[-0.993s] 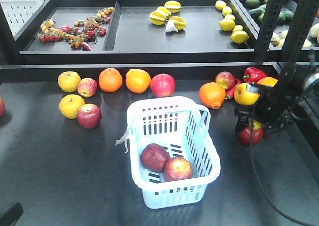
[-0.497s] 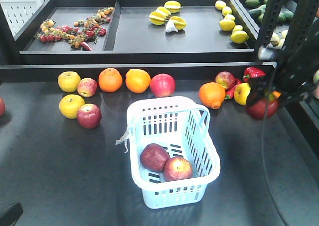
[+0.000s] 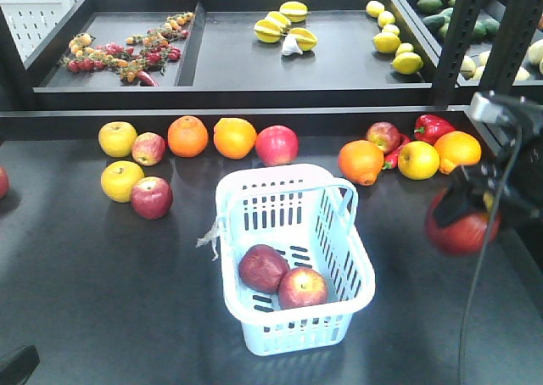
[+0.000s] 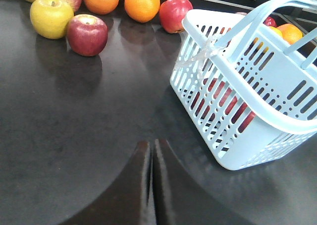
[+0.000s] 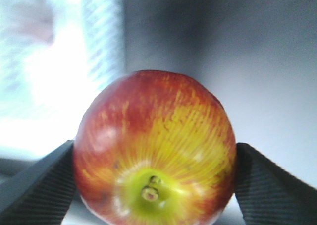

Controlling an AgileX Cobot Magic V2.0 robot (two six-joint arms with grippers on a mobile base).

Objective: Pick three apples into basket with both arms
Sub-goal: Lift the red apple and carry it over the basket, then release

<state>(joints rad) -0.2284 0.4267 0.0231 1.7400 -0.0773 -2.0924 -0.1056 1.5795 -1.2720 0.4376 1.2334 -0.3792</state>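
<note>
holding a red apple (image 3: 461, 228) up off the desk (image 3: 102, 292), the right gripper (image 5: 156, 178) has its two black fingers (image 5: 37, 183) pressed on the apple's sides. the stem end with its yellow patch faces the wrist camera. this apple hangs near the right edge of the desk, well apart from the basket (image 3: 293, 258), with bare dark desk between them.

the basket sits in the middle of the desk, its handle (image 3: 344, 200) swung up. two red apples (image 3: 263, 268) lie inside it, touching each other, near the front wall. a frayed white tag (image 3: 209, 237) hangs off its left side.

the left gripper (image 4: 151, 185) is low over the desk with its fingers closed together and nothing in them. it is left of the basket and there is open desk in front of it.

along the back edge lies a row of fruit: two yellow apples (image 3: 117, 138), four oranges (image 3: 187, 136), more red apples and a red pepper (image 3: 433, 127). one more red apple (image 3: 151, 198) lies out to the left beside another yellow one. the front of the desk is bare.
</note>
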